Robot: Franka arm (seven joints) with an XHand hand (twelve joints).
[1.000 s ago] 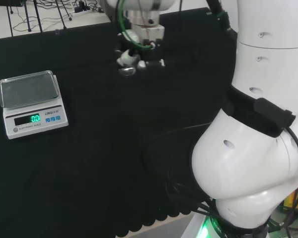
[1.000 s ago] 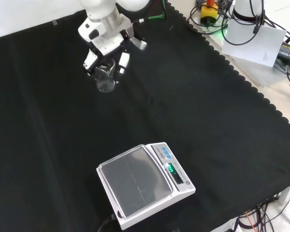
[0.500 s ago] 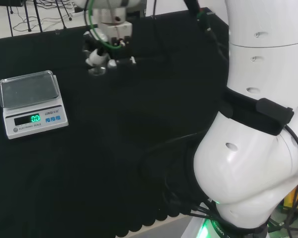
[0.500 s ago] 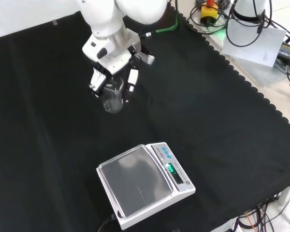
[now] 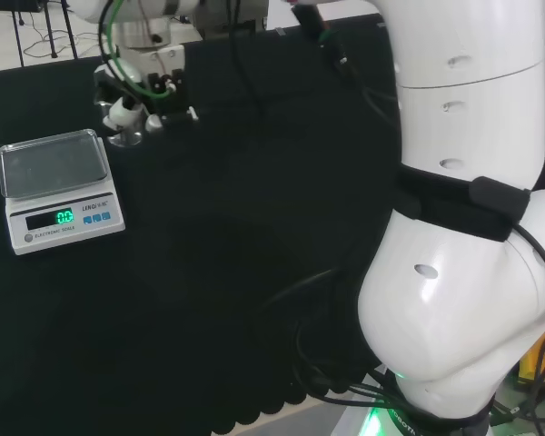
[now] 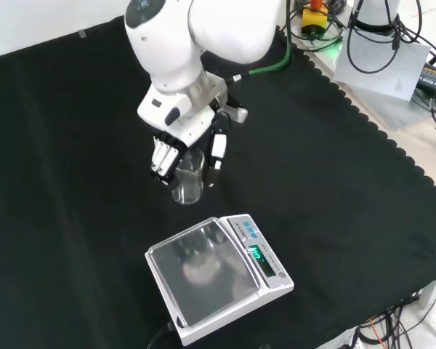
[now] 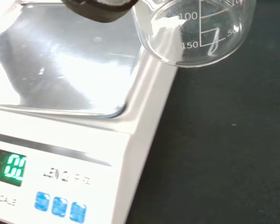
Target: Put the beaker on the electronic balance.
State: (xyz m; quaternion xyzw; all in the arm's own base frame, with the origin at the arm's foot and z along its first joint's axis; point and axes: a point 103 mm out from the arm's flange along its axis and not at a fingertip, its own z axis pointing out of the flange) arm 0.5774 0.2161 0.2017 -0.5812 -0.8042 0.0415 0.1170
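While one scale [image 6: 218,280] sits on the black cloth [image 6: 334,182], one clear beaker [image 6: 188,177] hangs above the cloth in the hand [image 6: 183,138], just beside the scale and not on it. That makes one of each: one beaker, one scale, one hand.

Seen from the front, the hand's fingers [image 6: 160,156] are curled down one side of the beaker and the thumb [image 6: 216,150] runs down the other, so the glass is pinched between them and held upright, its base clear of the cloth. It hangs just above the scale's far edge in that view. From the head view the hand [image 5: 132,100] sits just to the right of the scale [image 5: 59,188], level with the far corner of its steel pan [image 5: 51,162], and the beaker [image 5: 127,134] is only a pale glint under the fingers.

The wrist view adds what the others lack: the beaker [image 7: 193,30] has printed measuring marks on its wall and looks empty, and its base lies beside the corner of the pan [image 7: 60,65], off the plate and over bare cloth. It also brings up the lit green display [image 7: 9,168] and blue buttons [image 7: 59,206] on the scale's face.
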